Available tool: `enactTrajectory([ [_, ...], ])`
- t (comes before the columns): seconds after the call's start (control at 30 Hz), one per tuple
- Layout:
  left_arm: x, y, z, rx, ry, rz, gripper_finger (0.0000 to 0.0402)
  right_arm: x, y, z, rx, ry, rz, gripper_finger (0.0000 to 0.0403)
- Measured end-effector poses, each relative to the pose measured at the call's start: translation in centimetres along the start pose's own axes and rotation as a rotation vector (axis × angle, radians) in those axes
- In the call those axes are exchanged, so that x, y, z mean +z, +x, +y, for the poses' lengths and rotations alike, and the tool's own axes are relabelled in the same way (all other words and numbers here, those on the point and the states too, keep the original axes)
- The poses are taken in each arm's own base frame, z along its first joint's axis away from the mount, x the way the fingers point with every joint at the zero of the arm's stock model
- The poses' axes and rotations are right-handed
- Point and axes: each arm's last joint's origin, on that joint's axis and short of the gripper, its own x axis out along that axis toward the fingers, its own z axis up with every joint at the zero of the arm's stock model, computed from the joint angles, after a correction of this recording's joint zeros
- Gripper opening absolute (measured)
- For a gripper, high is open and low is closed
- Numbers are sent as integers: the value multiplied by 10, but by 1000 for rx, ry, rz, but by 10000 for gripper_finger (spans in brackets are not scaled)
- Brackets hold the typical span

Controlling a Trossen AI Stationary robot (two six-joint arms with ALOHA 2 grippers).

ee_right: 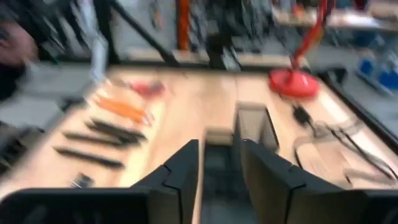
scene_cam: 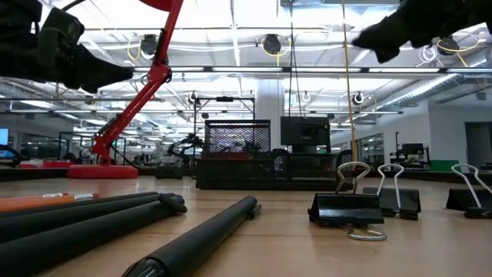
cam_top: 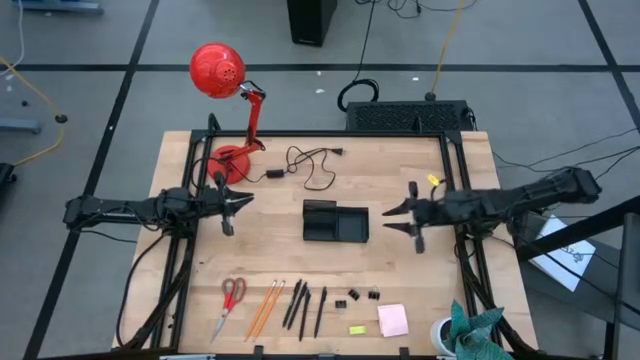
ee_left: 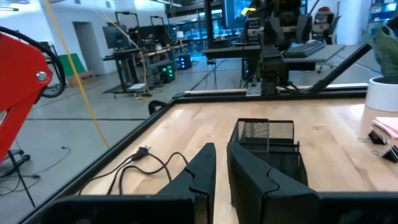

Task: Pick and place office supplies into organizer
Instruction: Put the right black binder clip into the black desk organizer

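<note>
No brand, label or writing can be read on anything here.

My left claw hangs over the left part of the pale wooden counter, just in front of the red desk lamp, its dark fingers a narrow gap apart and holding nothing. Beside the lamp's round base lies a thin black cable, loosely curled.

Along the near edge the office supplies sit in a row, all apart from my claws: red-handled scissors, then two slim orange pencils, then four matte black pens, round-barrelled as seen in the low view. After them come small black binder clips with wire loops standing up, a tiny yellow-green block and a square pink sticky-note pad.

The organizer stands at the counter's middle, between my two claws: a low black mesh tray of two compartments, both bare inside.

My right claw hovers just right of the organizer, fingers parted, gripping nothing.
</note>
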Motion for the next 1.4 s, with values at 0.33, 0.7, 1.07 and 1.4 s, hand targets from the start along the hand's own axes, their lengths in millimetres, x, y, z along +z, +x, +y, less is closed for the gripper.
enactTrajectory([
  [0.33, -1, 0, 0, -3, -44, 10, 47, -25, 41, 34, 75, 131, 240, 186],
  [0.7, 0, 0, 0, -2, -64, -1, 47, -25, 68, 90, 222, 133, 368, 222],
  [1.07, 0, 0, 0, -2, -65, -3, 47, -33, 86, 123, 230, 138, 625, 224],
  [1.4, 0, 0, 0, -3, -84, -2, 47, -44, 87, 123, 193, 188, 676, 224],
])
